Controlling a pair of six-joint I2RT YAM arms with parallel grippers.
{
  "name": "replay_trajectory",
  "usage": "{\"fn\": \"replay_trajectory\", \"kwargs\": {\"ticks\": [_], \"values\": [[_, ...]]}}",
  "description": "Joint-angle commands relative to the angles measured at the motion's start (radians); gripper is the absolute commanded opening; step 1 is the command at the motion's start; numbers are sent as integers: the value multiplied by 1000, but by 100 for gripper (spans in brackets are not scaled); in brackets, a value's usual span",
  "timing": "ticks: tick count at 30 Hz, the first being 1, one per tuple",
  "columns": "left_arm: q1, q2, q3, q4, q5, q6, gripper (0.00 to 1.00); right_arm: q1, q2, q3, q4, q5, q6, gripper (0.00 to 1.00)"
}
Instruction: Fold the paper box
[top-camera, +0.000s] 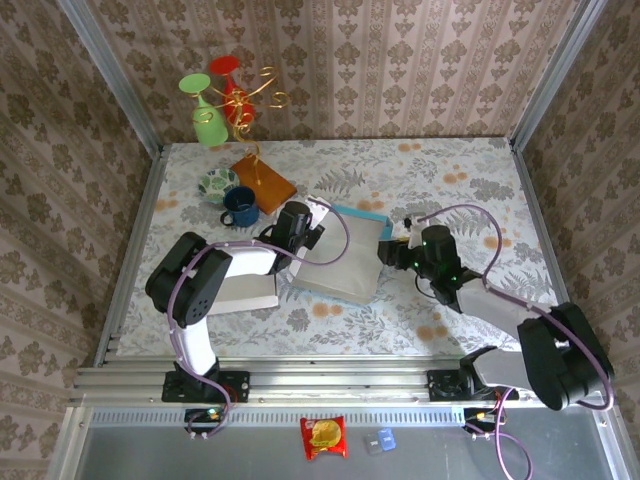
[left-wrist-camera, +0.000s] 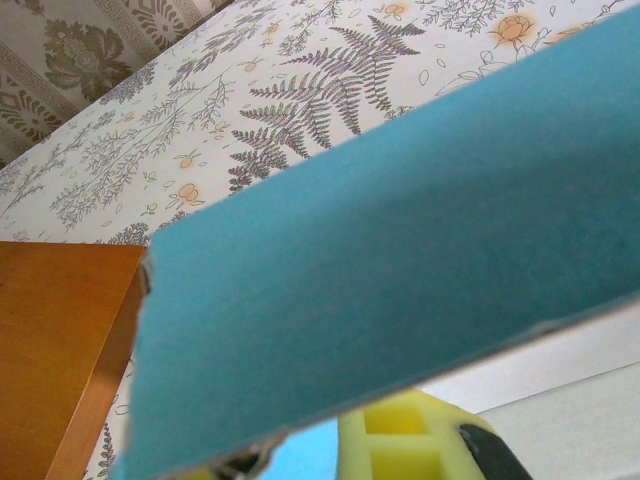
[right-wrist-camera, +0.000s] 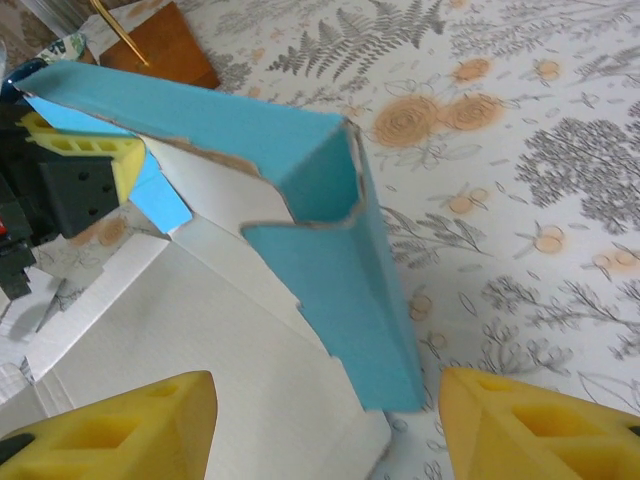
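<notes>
Box (top-camera: 340, 262), white inside and teal outside, lies half folded in the middle of the table (top-camera: 450, 170), between both arms. The right gripper (right-wrist-camera: 322, 395) reaches in low from the right, its jaws apart on either side of a raised teal wall, gripping nothing. The left gripper (top-camera: 308, 228) is closed on the teal flap of the box. Farther back, a mug (top-camera: 240, 206) and a bowl (top-camera: 217, 182) stand near each other; what they contain I cannot tell.

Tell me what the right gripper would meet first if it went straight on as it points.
Probably the near end of the upright blue side wall of the paper box, which stands between the open jaws of the right gripper; depth is hard to judge.
</notes>
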Motion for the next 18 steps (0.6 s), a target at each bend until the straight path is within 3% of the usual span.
{"fn": "replay_trajectory", "kwargs": {"ticks": [1,4,9,18], "values": [[-5,31,5,-91,15,37,0,-22,-81,-35,-62,31,-3,59],[-4,29,3,-92,16,36,0,-39,-115,-49,-98,48,-21,55],[-8,29,0,-90,19,39,0,-50,-13,-1,-70,-11,-79,45],[-10,29,-2,-90,18,48,0,-48,203,152,-37,-51,-133,42]]}}
